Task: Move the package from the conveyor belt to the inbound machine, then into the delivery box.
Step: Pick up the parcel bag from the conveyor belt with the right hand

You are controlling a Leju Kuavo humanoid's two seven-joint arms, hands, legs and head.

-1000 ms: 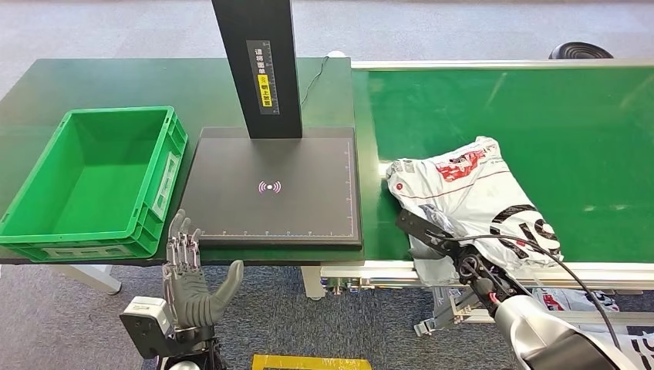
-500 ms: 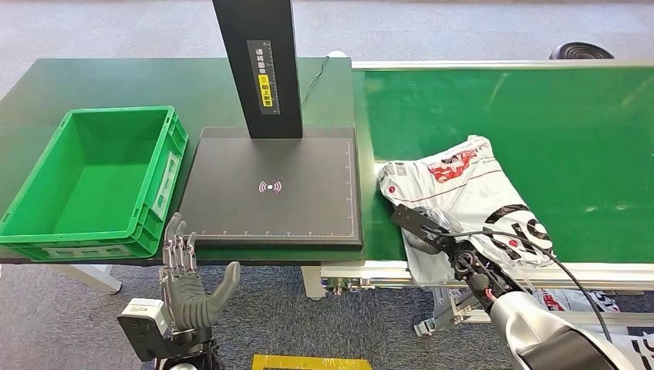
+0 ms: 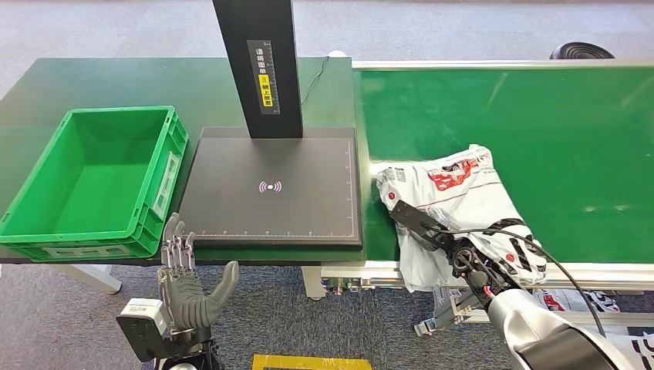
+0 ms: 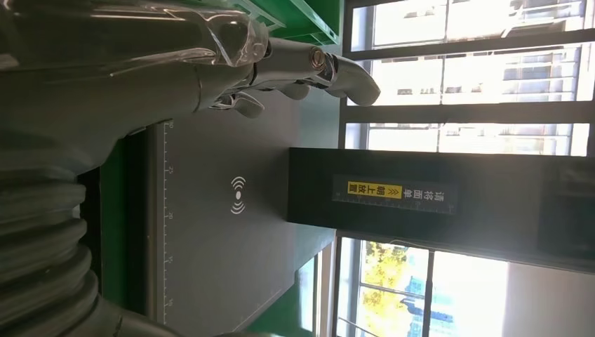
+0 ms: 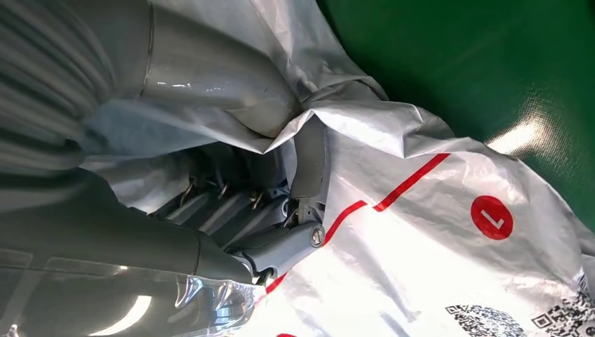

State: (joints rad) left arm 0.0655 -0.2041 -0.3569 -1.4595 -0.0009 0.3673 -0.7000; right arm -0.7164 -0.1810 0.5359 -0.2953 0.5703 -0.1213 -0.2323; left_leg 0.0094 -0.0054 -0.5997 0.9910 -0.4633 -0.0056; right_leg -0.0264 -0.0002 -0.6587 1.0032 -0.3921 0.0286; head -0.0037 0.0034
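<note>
The green conveyor belt (image 3: pixel 540 116) carries the package (image 3: pixel 463 208), a crumpled white-and-grey plastic mailer lying at the belt's near edge, just beside the inbound machine (image 3: pixel 278 193), whose black pad sits on the dark green worktop (image 3: pixel 116 81). The empty green delivery box (image 3: pixel 92 181) stands on the pad's left side. The right hand (image 3: pixel 436 235) is clamped on the mailer, thumb and fingers bunching its loose film in the right wrist view. The left hand (image 3: pixel 185 281) hangs below the worktop edge, fingers apart and empty. The likely risk: slack film may slide through the grip, or the bag's drooping near edge may snag the belt frame during the lift.
</note>
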